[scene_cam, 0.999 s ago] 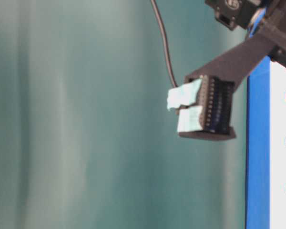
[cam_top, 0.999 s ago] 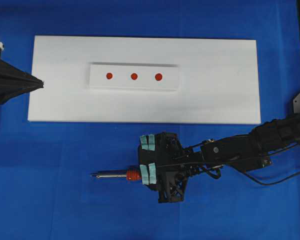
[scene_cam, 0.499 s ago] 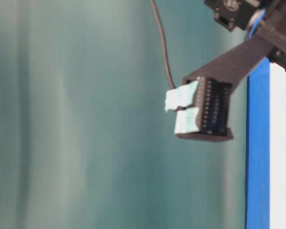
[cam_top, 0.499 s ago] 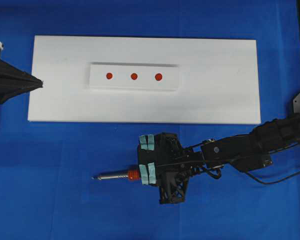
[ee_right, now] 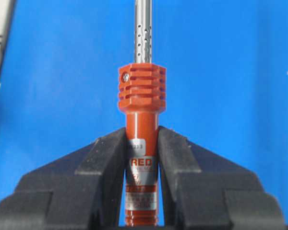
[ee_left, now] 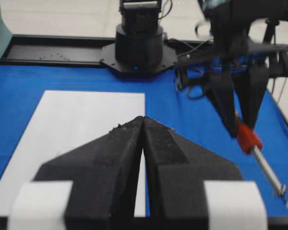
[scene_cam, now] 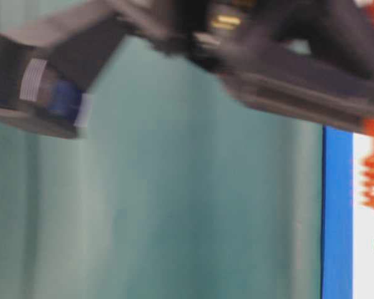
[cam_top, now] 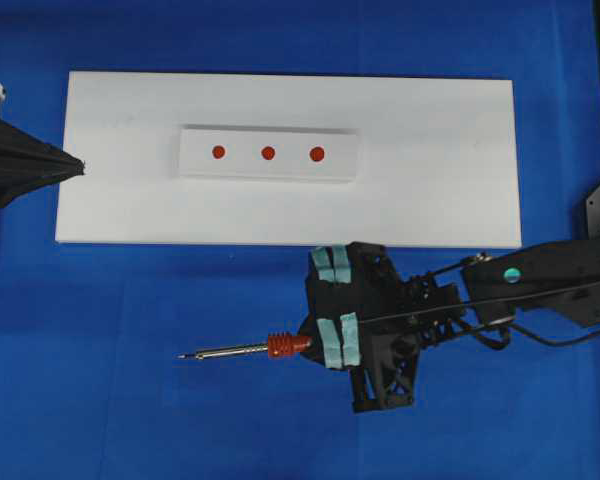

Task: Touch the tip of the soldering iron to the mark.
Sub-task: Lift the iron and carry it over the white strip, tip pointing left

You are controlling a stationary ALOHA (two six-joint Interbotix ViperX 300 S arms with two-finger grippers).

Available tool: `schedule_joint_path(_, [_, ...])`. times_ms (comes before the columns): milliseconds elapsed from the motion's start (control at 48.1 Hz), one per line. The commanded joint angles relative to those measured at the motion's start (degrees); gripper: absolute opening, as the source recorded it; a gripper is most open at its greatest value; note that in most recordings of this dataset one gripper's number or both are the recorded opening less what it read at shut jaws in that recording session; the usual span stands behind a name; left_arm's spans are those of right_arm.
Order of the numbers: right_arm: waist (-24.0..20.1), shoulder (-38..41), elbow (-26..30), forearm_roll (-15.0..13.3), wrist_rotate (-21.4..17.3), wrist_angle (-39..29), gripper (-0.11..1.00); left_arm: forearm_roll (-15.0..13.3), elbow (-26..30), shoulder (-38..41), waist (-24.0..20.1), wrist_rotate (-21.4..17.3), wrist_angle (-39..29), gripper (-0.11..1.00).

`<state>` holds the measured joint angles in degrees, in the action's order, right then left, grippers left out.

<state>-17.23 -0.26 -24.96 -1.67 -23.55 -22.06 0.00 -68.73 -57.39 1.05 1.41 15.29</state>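
Observation:
The soldering iron points left over the blue mat, its thin metal shaft ending at the tip. My right gripper is shut on its red-orange handle, below the ribbed collar. Three red marks sit in a row on a small raised white strip, well up and away from the tip. My left gripper is shut and empty at the white board's left edge; its jaws meet at the tips. The left wrist view shows the iron hanging off to the right.
A large white board carries the strip. Blue mat surrounds it. A black cord trails from the right arm. A black arm base and rail stand at the far side. The table-level view is mostly blur from a dark arm.
My right gripper has closed on the iron's handle and shifted right, looking larger from above, and the iron moved with it. The left gripper has stayed put.

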Motion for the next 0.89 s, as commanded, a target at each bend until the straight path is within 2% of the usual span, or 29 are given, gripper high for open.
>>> schedule_joint_path(0, [0.1,-2.5,2.5,-0.8,-0.1,-2.5,0.06,0.1,0.5,0.2,0.1,0.1,0.3,0.00])
schedule_joint_path(270, [0.2,-2.0,2.9,-1.8,-0.1,-3.7,0.06,0.1,0.3,0.2,0.1,0.1,0.4,0.00])
schedule_joint_path(437, [1.7,-2.5,2.5,-3.8,0.0,-4.1,0.06,0.1,0.4,0.1,0.1,0.4,0.4,0.00])
schedule_joint_path(666, [7.9,-3.4,1.7,-7.8,1.2,-6.4,0.06,0.1,0.3,0.1,0.1,0.7,0.4,0.00])
schedule_joint_path(770, [12.0,-3.9,1.2,-10.5,2.5,-7.2,0.06,0.1,0.4,0.1,0.2,0.7,0.3,0.00])
schedule_joint_path(874, [15.6,-4.0,1.2,-11.8,4.6,-7.7,0.06,0.1,0.3,0.1,0.1,0.8,0.4,0.00])
